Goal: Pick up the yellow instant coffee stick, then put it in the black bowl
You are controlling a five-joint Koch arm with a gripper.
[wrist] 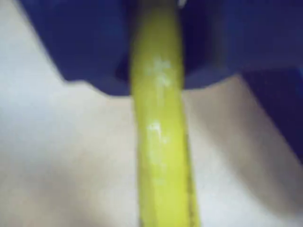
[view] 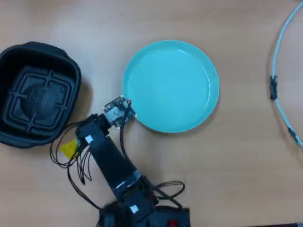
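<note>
Pale wooden tabletop [view: 227, 165] runs under everything, smooth and matte, with a thin light-coloured cable [view: 278, 61] curving along the right edge of the overhead view. From my wrist camera the yellow instant coffee stick [wrist: 161, 142] fills the middle of the picture, running from between my dark blue jaws down past the bottom edge, so my claw [wrist: 158, 82] looks clamped on it near one end, with blurred pale table behind. It is a long, narrow, flat sachet, glossy enough to throw white glints, and I judge it very light, limp rather than stiff, and a little slippery because of that film skin; a firm pinch across the flat faces suits it better than one on the thin edges. Gripped at one end, the free length may droop or swing, so I would carry it slowly. Seen from overhead, only a small yellow patch of it shows beside my arm [view: 111, 161], just below and right of the black bowl [view: 71, 71], close to its lower rim but not over it. That bowl is deep, rounded-square, dull black plastic with a raised grid on its floor, and it looks empty. Next to my wrist sits a round teal plate [view: 208, 66], shallow, smooth and bare, which is not my target.
</note>
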